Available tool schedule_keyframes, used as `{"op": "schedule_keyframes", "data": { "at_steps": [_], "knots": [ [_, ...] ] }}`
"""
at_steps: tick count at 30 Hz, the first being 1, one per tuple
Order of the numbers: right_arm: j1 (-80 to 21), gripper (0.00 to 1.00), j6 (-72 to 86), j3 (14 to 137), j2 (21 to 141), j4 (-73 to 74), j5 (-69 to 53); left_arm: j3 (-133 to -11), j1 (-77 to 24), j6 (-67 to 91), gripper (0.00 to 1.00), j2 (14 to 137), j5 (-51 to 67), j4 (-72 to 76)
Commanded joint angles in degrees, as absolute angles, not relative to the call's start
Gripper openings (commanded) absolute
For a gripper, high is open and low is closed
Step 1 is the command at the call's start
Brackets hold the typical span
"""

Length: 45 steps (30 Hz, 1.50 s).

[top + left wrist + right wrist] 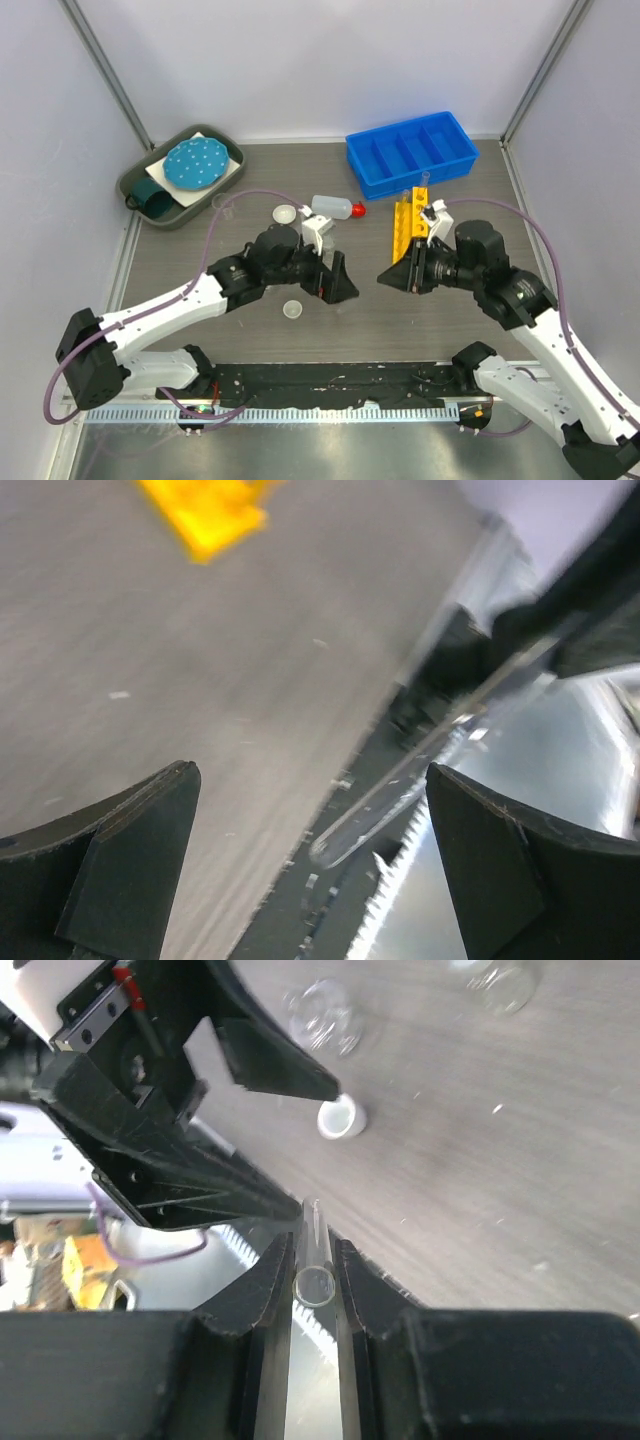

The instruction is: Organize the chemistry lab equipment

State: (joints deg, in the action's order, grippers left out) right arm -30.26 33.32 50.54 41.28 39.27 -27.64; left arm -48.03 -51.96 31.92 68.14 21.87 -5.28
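**A:** How far along?

**B:** Early, I'd judge: the blue divided plastic bin [380, 180], far right, looks empty, with the yellow holed rack [404, 228] just nearer.

**A:** Loose pieces?

**B:** The translucent red-capped bottle [333, 208] and small white dishes [292, 309] lie mid-table.

**A:** Grippers?

**B:** The left gripper [340, 283] gapes, empty. The right gripper [316, 1240] pinches the thin clear glass tube [315, 1282], mid-table between the arms.

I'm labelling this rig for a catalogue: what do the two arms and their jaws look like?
The left arm and right arm match: white shells, black joints, black wedge-shaped jaws, and a thin purple cable looping along each.
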Motion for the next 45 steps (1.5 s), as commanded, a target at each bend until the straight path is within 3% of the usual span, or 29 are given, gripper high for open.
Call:
{"op": "schedule_keyframes", "data": {
  "at_steps": [1,7,16,23,32,45],
  "knots": [
    [-30.50,0.01,27.34,59.32,47.26,40.60,-14.52,-53.87,-51.59,32.16,1.00,66.72,-7.16,-24.60],
    [-30.41,0.01,23.04,69.95,55.80,44.12,1.99,-55.81,-51.59,34.98,1.00,62.93,-18.27,-32.86],
    [-24.80,0.01,20.83,80.77,67.40,45.27,17.48,-52.56,-51.94,36.12,1.00,58.80,-17.67,-32.34],
    [-16.36,0.01,19.08,86.12,75.84,44.38,18.45,-49.49,-52.82,37.88,1.00,58.18,-15.38,-30.41],
    [-14.77,0.01,17.49,92.46,85.51,45.09,19.51,-47.29,-53.35,38.23,0.99,57.66,-15.73,-28.83],
    [-13.80,0.01,16.17,92.81,89.38,43.86,20.74,-47.20,-53.35,37.44,0.99,58.18,-15.99,-28.30]
  ]
}}
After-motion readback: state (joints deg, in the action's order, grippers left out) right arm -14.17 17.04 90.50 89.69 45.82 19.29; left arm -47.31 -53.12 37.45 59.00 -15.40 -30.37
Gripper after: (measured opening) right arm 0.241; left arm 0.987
